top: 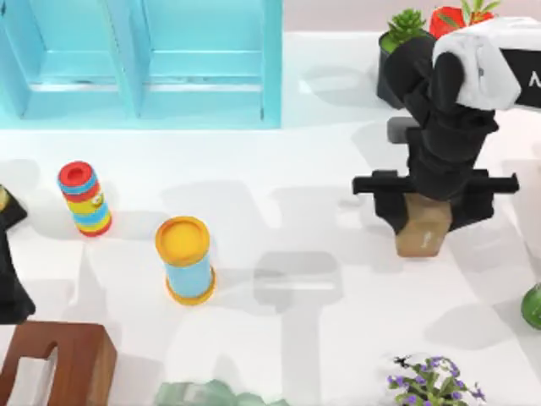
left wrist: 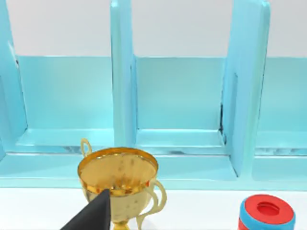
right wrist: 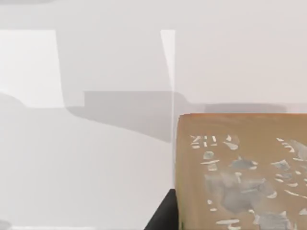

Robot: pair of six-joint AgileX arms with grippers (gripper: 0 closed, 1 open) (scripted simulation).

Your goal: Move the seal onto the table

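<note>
Here, right gripper (top: 423, 222) hung over right part of white surface (top: 321, 169), jaws clenched on tan seal (top: 422, 228). Seal's pale-marked face (right wrist: 244, 182) showed in right wrist view. Left arm (top: 10, 271) sat parked at left edge, near gold trophy (left wrist: 119, 179); its jaws' state: cannot tell.

White table (top: 279, 178) carries a blue cabinet (top: 144, 59), 2 cylinders, plants.

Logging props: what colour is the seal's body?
Tan, wood-like, with pale marks on one face; the seal shows best in the right wrist view.
</note>
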